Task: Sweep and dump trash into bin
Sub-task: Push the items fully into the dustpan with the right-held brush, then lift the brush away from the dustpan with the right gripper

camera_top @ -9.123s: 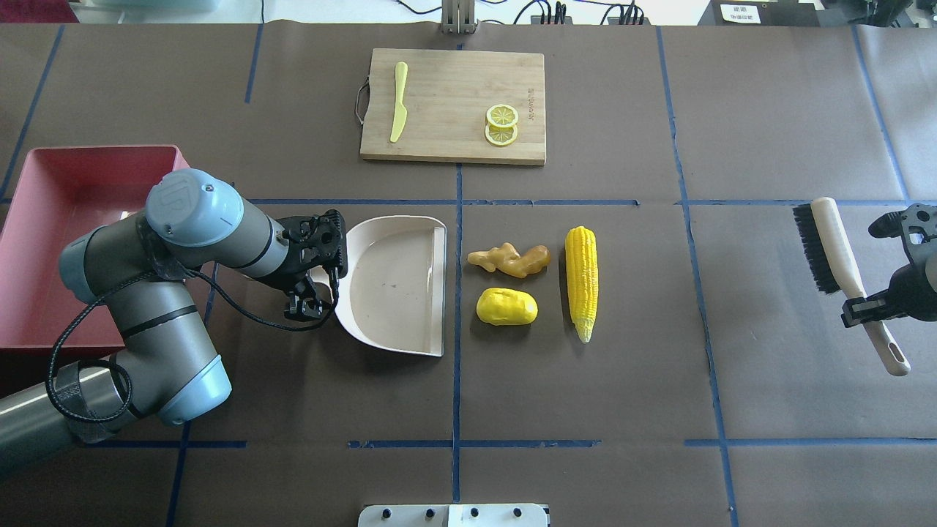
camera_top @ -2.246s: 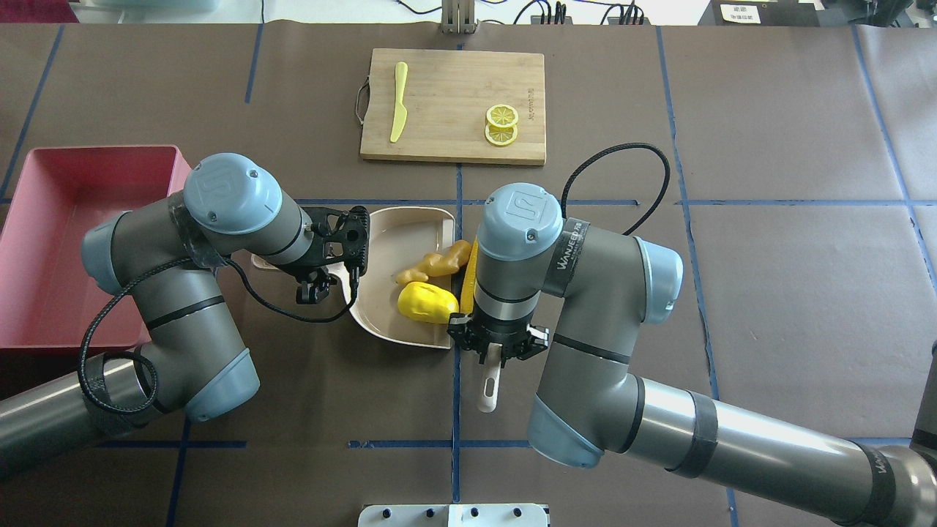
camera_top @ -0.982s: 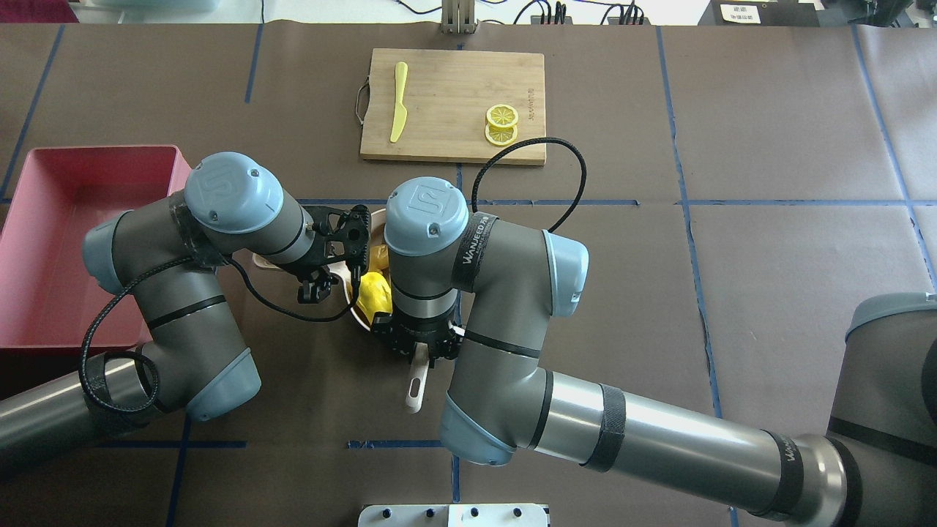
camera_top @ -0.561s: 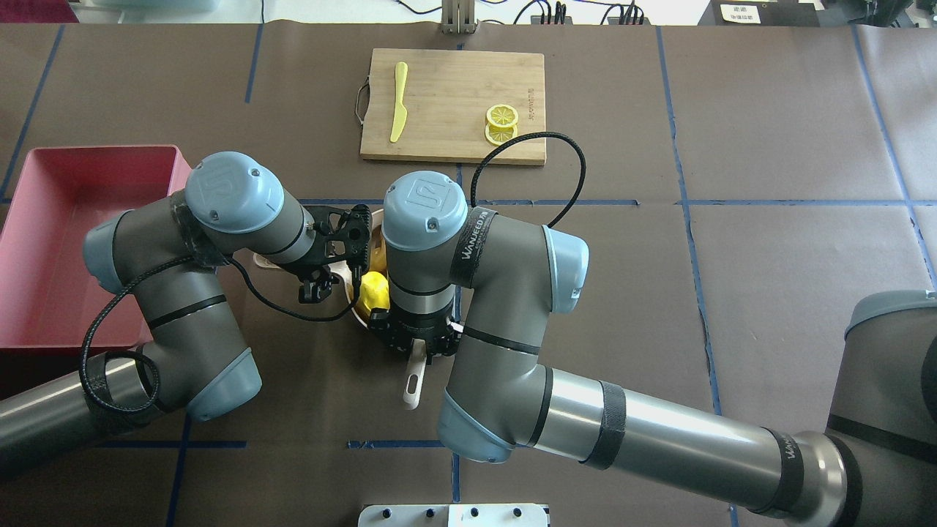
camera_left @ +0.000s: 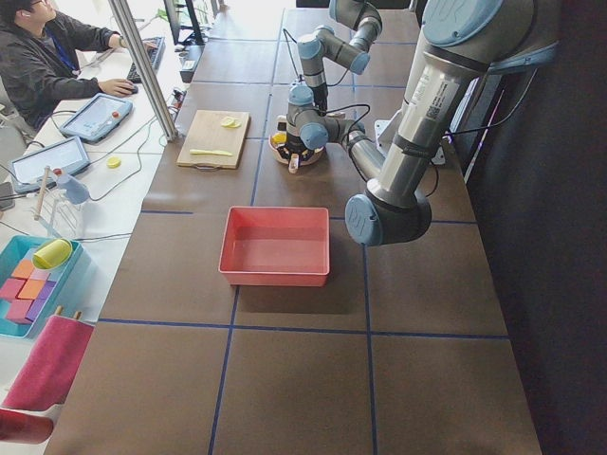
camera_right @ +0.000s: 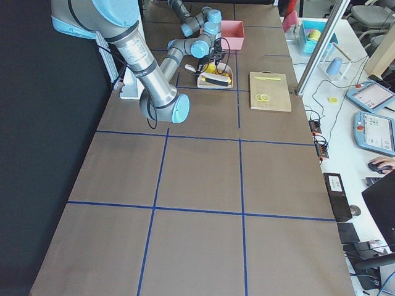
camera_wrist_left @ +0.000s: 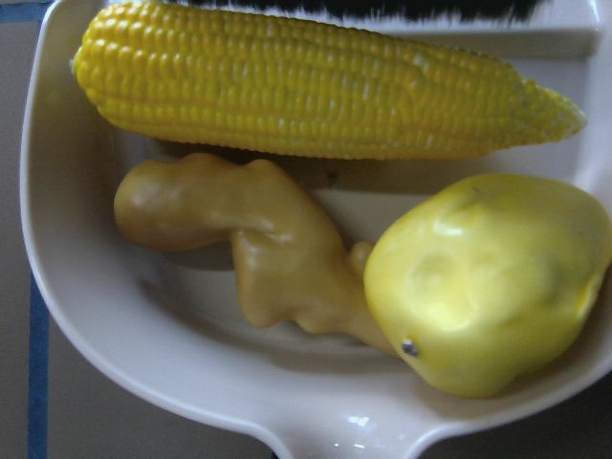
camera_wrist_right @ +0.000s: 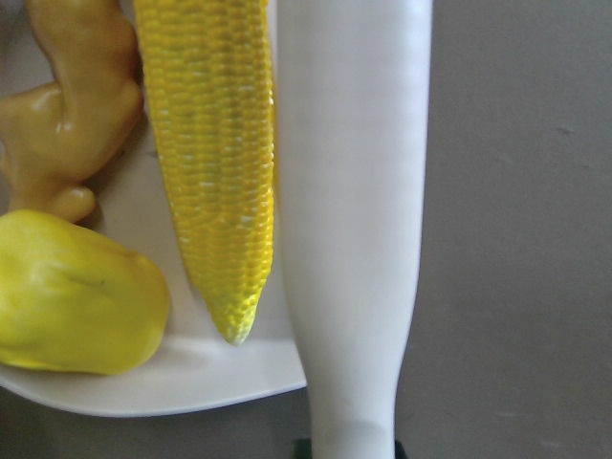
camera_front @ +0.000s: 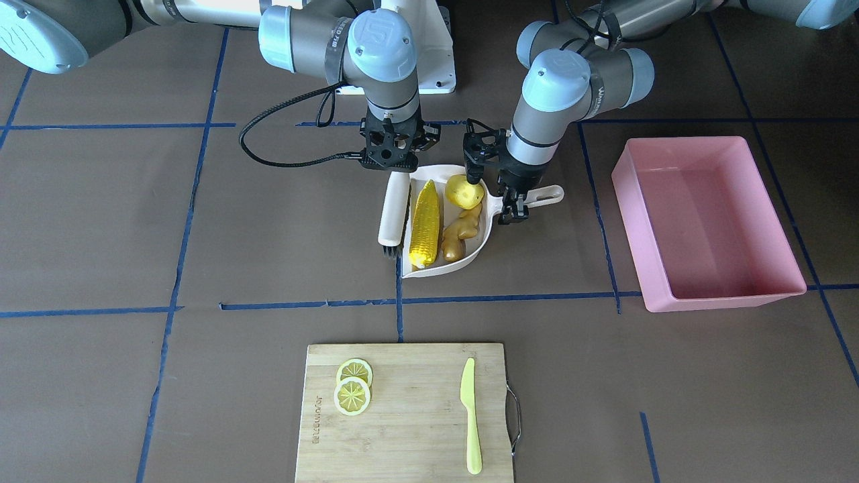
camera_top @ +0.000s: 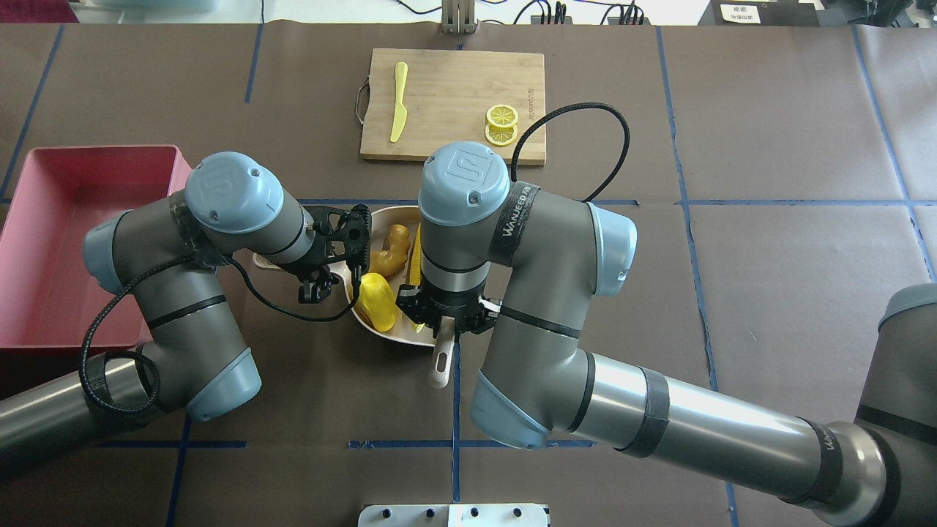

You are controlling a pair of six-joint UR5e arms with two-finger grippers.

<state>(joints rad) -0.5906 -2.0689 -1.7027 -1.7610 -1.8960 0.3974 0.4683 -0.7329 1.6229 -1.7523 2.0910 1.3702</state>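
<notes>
Your yellow corn cob [camera_front: 425,223], rounded yellow lump [camera_front: 464,192] and knobbly tan ginger root [camera_front: 460,235] lie in the beige dustpan [camera_front: 436,269], well apart from the pink plastic bin [camera_front: 725,298]. Left end effector [camera_front: 513,204] clenches the dustpan's handle; right end effector [camera_front: 396,164] grasps the white brush [camera_front: 393,208].

Bright, even light; wrist views slightly soft.

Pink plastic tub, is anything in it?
Empty. The pink plastic tub shows only bare floor; the toy foods sit in the beige dustpan.

Brown counter [camera_front: 201,376] with blue tape lines [camera_front: 268,305], seen from the front: dustpan [camera_front: 436,269] at centre, apparently resting flat; bin [camera_front: 725,298] at 3 o'clock; cutting board [camera_front: 409,429] at 6 o'clock.
</notes>
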